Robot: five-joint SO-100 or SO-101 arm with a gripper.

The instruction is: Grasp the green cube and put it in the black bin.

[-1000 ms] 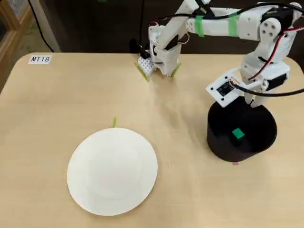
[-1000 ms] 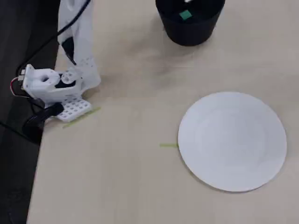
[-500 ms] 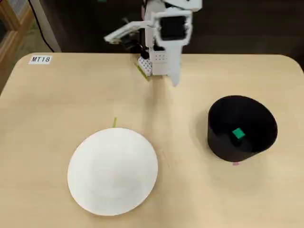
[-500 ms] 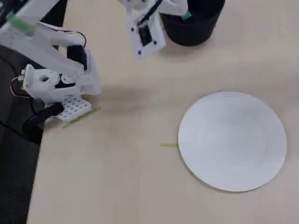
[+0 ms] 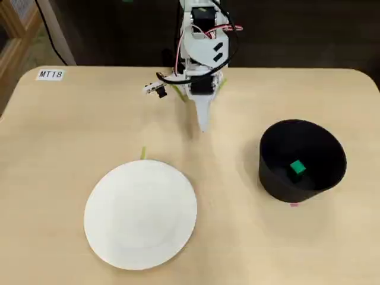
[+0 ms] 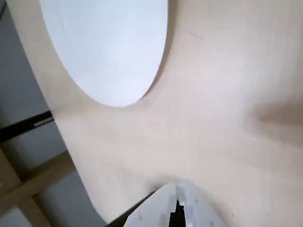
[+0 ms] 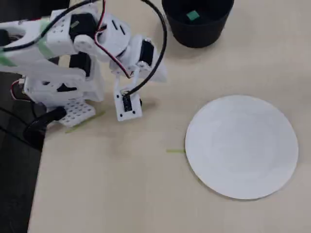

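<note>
The green cube [image 5: 297, 168] lies inside the black bin [image 5: 284, 186] at the right of the table in a fixed view. In the other fixed view the cube [image 7: 193, 16] shows in the bin [image 7: 195, 38] at the top edge. My white gripper [image 5: 203, 123] is folded back near the arm's base. It points down at the table, far to the left of the bin. It is shut and empty. In the wrist view its fingertips [image 6: 177, 190] meet above bare table.
A large white plate [image 5: 141, 214] lies at the table's front left, and shows in the wrist view [image 6: 109, 47] and the other fixed view [image 7: 242, 145]. A small green tape mark [image 5: 143, 153] lies just behind it. A label [image 5: 50, 75] sits at the far left corner.
</note>
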